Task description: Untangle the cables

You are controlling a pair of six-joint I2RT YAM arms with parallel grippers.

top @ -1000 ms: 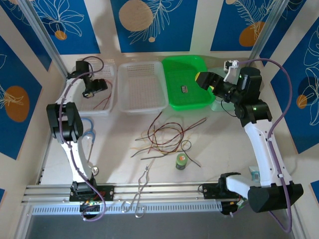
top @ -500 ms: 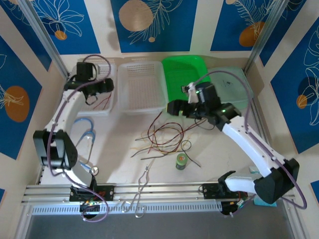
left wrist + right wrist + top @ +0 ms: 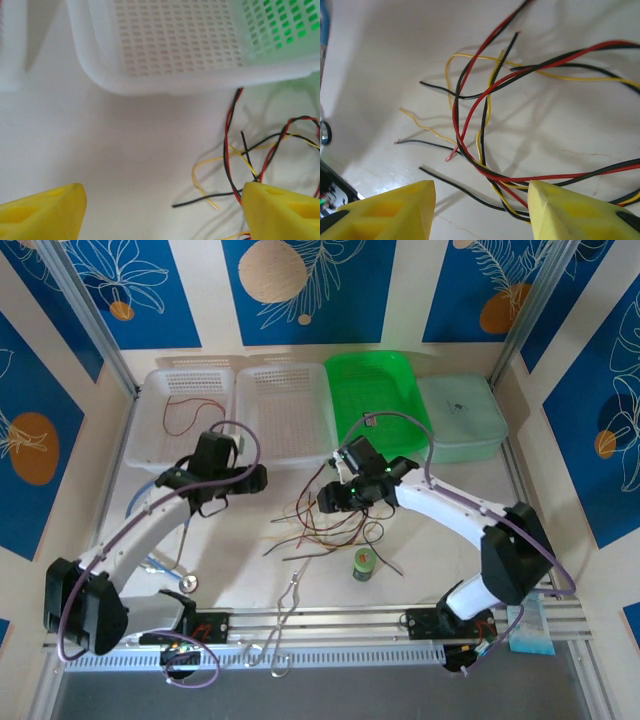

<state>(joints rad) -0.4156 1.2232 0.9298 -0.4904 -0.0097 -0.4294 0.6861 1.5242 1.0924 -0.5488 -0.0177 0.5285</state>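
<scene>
Right claw (image 3: 481, 196) had swung down over the cables (image 3: 500, 177), jaws apart, empty; left claw (image 3: 162, 200), likewise released, had arrived at their nine o'clock. Separation appeared imminent.

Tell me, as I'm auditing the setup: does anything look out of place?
A small green jar stands at the near edge of the tangled cables, where it could snag them. One red cable lies alone in the far-left white basket, apart from the rest.

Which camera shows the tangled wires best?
The right wrist camera: the wires are close up, so each red, black and yellow crossing is clear. The top camera shows the whole tangle, tiny. The left wrist camera catches one edge of it.
</scene>
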